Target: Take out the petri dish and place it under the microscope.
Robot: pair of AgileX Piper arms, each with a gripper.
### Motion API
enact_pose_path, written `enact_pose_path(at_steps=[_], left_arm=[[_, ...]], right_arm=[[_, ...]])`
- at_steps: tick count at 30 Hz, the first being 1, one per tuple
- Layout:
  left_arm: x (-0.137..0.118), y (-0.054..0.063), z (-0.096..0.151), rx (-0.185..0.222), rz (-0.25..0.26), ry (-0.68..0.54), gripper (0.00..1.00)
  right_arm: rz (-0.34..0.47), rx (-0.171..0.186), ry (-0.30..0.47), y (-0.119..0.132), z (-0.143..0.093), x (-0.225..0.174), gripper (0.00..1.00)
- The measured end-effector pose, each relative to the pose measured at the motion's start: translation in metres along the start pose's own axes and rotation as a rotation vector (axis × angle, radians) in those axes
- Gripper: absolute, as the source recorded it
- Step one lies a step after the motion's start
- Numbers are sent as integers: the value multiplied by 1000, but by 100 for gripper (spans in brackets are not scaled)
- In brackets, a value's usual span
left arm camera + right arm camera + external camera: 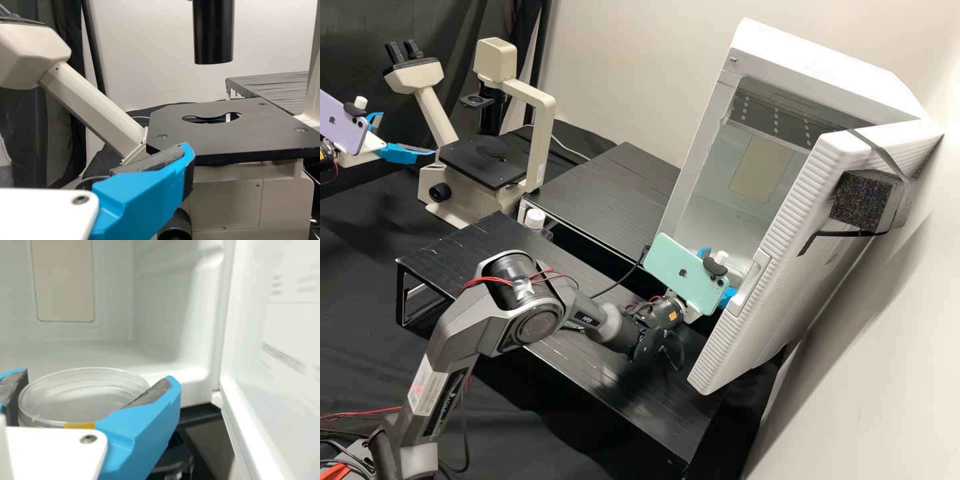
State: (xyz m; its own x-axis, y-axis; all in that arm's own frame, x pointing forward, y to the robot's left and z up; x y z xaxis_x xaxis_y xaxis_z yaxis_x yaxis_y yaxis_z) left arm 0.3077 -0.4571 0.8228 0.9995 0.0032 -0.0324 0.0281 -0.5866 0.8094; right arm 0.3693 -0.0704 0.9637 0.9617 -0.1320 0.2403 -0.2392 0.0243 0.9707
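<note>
At the opening of the white cabinet, my right gripper is partly hidden by its phone and the door. In the right wrist view my right gripper is shut on the clear round petri dish, a dark pad against either side; a bit of yellow shows on its rim. My left gripper stands open at the far left, beside the microscope. In the left wrist view one blue finger of my left gripper shows before the black stage, which has a keyhole-shaped opening below a black cylinder.
The cabinet's ribbed door stands open on the right, close to the right gripper. Black slatted racks lie between cabinet and microscope, with a small white-capped object near the stage. The eyepiece arm rises beside the stage.
</note>
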Motion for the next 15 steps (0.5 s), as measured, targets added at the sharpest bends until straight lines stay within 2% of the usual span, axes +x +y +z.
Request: enact_pose_path(at_steps=[8, 12, 15], left_arm=[[0, 0, 0, 0, 0, 0, 100], [0, 0, 0, 0, 0, 0, 100], [0, 0, 0, 0, 0, 0, 100]], right_arm=[[6, 15, -32, -1, 10, -37, 0], [16, 12, 14, -4, 6, -59, 0], [17, 1, 81, -7, -3, -81, 0]])
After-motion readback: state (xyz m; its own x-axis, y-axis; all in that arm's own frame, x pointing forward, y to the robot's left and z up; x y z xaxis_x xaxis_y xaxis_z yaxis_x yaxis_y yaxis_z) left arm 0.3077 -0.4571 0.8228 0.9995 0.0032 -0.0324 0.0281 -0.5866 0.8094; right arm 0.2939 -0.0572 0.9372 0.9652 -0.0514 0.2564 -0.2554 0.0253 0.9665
